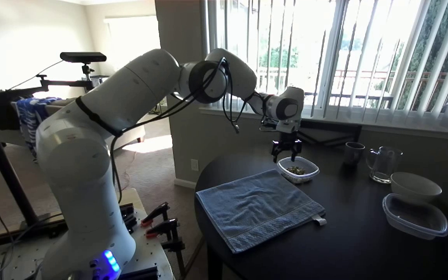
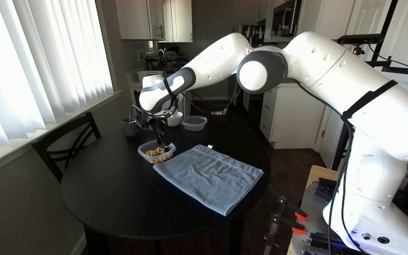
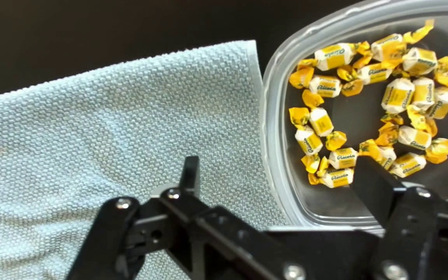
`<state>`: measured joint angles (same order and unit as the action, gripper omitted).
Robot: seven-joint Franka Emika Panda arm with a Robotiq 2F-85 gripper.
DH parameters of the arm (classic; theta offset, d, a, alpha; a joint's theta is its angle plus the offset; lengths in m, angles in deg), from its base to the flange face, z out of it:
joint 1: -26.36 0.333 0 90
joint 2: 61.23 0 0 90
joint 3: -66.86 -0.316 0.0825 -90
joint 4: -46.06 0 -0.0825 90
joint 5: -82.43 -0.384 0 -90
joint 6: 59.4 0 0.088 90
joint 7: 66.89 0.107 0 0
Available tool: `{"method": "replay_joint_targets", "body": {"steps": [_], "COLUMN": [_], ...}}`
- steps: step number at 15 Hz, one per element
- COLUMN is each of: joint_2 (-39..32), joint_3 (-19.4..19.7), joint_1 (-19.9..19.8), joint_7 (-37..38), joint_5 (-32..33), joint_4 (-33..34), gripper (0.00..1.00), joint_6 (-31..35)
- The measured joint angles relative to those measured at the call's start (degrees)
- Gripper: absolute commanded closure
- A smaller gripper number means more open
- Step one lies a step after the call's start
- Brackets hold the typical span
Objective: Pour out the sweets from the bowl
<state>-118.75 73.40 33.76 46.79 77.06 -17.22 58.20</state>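
Sweets (image 3: 398, 96) lie in the bowl (image 3: 273, 116) beside the towel (image 3: 138, 128).

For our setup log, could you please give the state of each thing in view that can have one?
Black two-fingered end effector: open, holding nothing
Small translucent plastic bowl: upright, uncovered
Yellow-and-white wrapped sweets: lying in that bowl
Bluish-grey cloth towel: spread out, wrinkled
Clear glass mug: upright
Grey round cup: upright
Rounded clear plastic container: upright, uncovered
White round bowl: upright
Blue base lights: lit
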Motion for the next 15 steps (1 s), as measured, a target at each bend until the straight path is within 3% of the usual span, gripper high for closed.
{"method": "replay_joint_targets", "body": {"steps": [6,7,9,15], "joint_2": [-8.71,-9.54,-10.94,-13.6], "joint_3": [-1.75,-1.86,-2.16,-2.52], "joint_1": [-3.68,-3.89,-4.2,-4.34], "joint_7": [0.0,0.0,0.0,0.0], "joint_5": [-0.9,-0.95,-0.95,-0.95], "joint_4": [8.75,9.92,12.16,17.23], "gripper": [0.0,0.25,0.32,0.72], "joint_6": [-0.61,-0.89,-1.47,-3.83]}}
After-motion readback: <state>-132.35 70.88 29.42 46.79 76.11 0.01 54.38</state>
